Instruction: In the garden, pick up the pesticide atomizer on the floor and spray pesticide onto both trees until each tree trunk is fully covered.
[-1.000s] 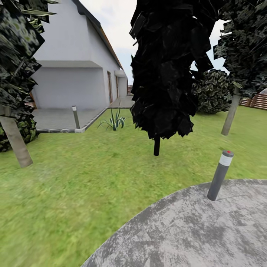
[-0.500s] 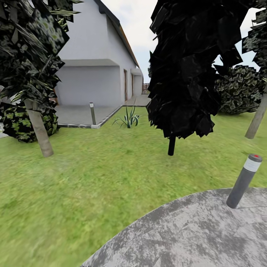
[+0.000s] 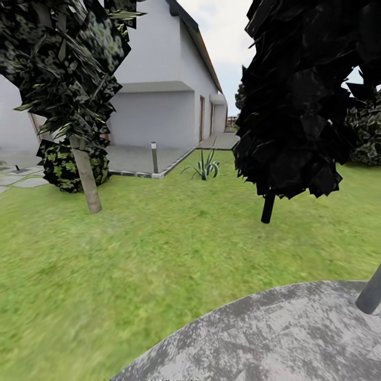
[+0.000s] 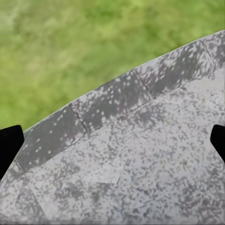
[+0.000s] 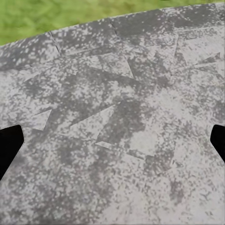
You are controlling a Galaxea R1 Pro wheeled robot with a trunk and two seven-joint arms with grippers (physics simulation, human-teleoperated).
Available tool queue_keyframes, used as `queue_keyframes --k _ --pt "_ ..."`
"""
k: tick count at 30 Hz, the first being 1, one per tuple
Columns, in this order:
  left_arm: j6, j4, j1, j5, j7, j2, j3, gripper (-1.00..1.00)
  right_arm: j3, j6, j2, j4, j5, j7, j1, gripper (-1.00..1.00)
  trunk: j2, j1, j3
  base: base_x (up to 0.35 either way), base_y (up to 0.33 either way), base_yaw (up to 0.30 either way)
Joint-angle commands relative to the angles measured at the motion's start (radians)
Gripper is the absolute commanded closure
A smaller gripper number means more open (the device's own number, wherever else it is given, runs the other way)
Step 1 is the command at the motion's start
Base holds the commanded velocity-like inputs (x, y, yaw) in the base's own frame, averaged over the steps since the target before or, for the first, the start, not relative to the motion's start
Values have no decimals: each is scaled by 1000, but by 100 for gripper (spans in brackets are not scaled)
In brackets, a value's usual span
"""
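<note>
Nearest the robot, a rounded patch of grey paving slabs is seen at the lower edge of the head view, its curved edge meeting the lawn. In the left wrist view the left pincer is shown by 2 dark fingertips at opposite edges of the picture — spread wide, with nothing between them but speckled paving and a strip of grass. The right pincer is likewise seen wide apart and empty over grey slabs.

At the right edge of the head view, the lower part of a grey bollard lamp is seen standing tilted on the paving. Further out on the grass, a dark columnar tree with a thin black stem is seen right of centre. To the left, 1 tree trunk — pale grey-brown and leaning slightly — is seen rising from the lawn under dark mottled foliage, with a round bush just behind it.

Beyond these, a spiky striped plant and a 2nd small bollard lamp are seen at the edge of a paved terrace. The white house is seen furthest back.
</note>
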Motion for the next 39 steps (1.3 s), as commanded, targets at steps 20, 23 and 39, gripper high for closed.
queue_keyframes --k 20,23,39 --pt "-3 1 -1 2 0 -1 3 -100 1 -3 0 0 6 -1 0 -100 -141 77 -80 0 0 274" --pt "-3 1 -1 2 0 -1 3 -100 1 -3 0 0 6 -1 0 -100 -162 88 -92 0 0 274" --pt "-3 1 -1 2 1 0 3 -100 1 -3 0 0 6 -1 0 -100 -274 150 -156 0 0 274"
